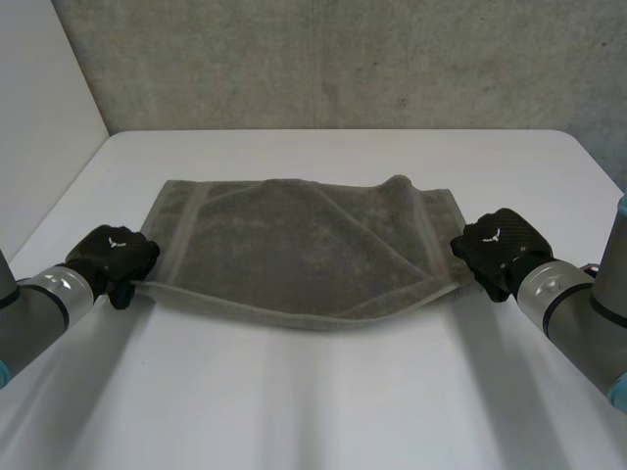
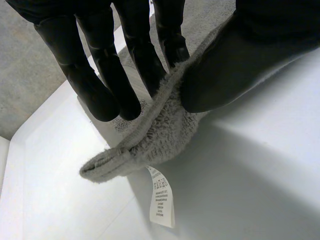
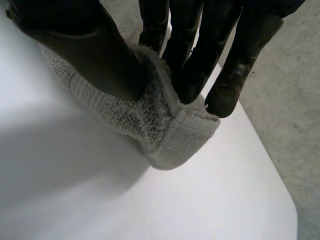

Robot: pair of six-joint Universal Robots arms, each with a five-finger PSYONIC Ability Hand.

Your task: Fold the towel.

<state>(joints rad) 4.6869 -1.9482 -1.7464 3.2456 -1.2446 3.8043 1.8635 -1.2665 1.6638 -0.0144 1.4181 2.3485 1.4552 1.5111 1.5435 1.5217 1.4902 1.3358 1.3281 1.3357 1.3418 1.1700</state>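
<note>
presently, a grey towel [image 1: 294,245] lies spread across the middle of the white worktop [image 1: 323,401], long side running from one hand to the other. its far edge rests flat on the worktop, with one small raised bump towards the right end. a diagonal crease runs across the right part of the cloth.

left hand [image 1: 113,257]: at the towel's near left corner. in the left wrist view the corner is clamped between the thumb [image 2: 235,60] on one face and the fingers [image 2: 107,85] on the other, the remaining fingers held straight alongside. the corner stands just clear of the worktop. a white printed label [image 2: 162,197] hangs from its underside.

right hand [image 1: 500,250]: at the towel's near right corner. in the right wrist view the thumb presses the cloth against the fingers, so the hand is closed on the towel. the corner is doubled over below the fingertips and hangs just above the worktop.

the near edge runs between the two hands, sagging towards the worktop at its middle, with a shadow beneath it. both arms come in low from the near side. a rough grey wall [image 1: 343,59] stands behind the worktop.
</note>
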